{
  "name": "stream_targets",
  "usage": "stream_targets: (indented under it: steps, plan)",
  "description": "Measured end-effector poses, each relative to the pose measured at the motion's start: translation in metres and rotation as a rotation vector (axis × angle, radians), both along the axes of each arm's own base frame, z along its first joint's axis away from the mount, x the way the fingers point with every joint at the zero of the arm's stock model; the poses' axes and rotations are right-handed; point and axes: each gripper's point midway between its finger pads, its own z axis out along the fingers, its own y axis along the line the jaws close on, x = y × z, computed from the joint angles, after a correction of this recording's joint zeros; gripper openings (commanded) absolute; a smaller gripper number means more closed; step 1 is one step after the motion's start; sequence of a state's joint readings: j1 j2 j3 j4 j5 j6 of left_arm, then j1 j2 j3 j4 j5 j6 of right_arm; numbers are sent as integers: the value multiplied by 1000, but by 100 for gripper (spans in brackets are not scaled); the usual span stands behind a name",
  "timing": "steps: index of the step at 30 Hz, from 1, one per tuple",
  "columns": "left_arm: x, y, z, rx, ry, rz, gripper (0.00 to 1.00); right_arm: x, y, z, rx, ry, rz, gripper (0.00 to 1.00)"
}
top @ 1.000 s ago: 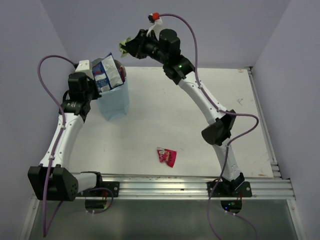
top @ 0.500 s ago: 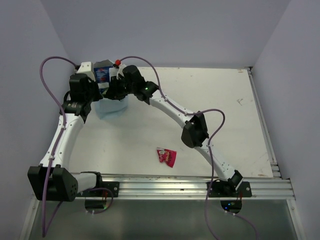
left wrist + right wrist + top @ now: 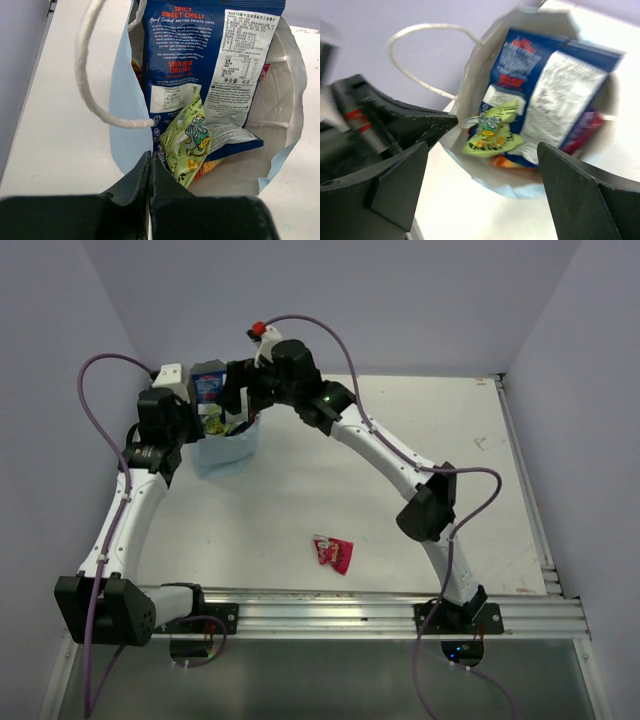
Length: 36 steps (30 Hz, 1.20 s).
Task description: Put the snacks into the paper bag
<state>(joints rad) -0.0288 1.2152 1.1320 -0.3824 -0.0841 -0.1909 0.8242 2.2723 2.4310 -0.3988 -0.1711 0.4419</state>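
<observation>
The pale blue paper bag (image 3: 228, 452) stands at the table's far left. My left gripper (image 3: 194, 420) is shut on its near rim (image 3: 125, 115), the jaws pinched together at the edge (image 3: 150, 159). Inside stands a blue-and-white packet (image 3: 200, 50), and a small green-yellow packet (image 3: 187, 140) lies loose on it with an orange packet (image 3: 205, 171) beneath. My right gripper (image 3: 238, 408) hangs open just above the bag's mouth, its fingers (image 3: 395, 185) wide apart and nothing between them; the green-yellow packet (image 3: 492, 135) lies below. A small red packet (image 3: 333, 553) lies on the table.
The bag's white rope handle (image 3: 90, 65) loops up on the left. A red-magenta packet (image 3: 585, 132) shows at the bag's right side. The side wall (image 3: 60, 390) is close behind the left arm. An aluminium rail (image 3: 350, 615) runs along the near edge.
My right gripper swung down from high above to the bag's mouth with the green-yellow packet, opened and let it go into the bag, then rose slightly. The left arm has held still.
</observation>
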Motion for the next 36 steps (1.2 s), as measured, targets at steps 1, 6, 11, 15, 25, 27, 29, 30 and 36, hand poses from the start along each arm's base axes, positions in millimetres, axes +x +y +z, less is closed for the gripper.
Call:
stream_targets:
  steps: [1,6,11,15,25,27,29,30,36]
  plan:
    - [0,0,0,-1,0,0,0,-2,-12,13,-11,-27,-12,94]
    - [0,-1,1,-5,-1,-1,0,-26,-84,18,-183,-70,-60,89]
    - [-1,-1,3,-9,3,1,0,-81,-144,-110,-515,128,0,82]
    - [-2,-1,2,-10,11,2,0,-154,-209,-239,-857,402,81,82]
    - [0,-9,0,-9,19,-19,0,-205,-240,-263,-995,523,141,81]
    - [0,-12,0,-9,20,-27,0,-209,-240,-259,-985,520,148,81]
    - [0,-14,0,-9,20,-32,0,-216,-237,-256,-970,521,172,81]
    - [0,-15,0,-9,20,-35,0,-220,-236,-255,-966,523,182,81]
    - [0,-16,0,-9,20,-38,0,-238,-231,-254,-953,544,258,81]
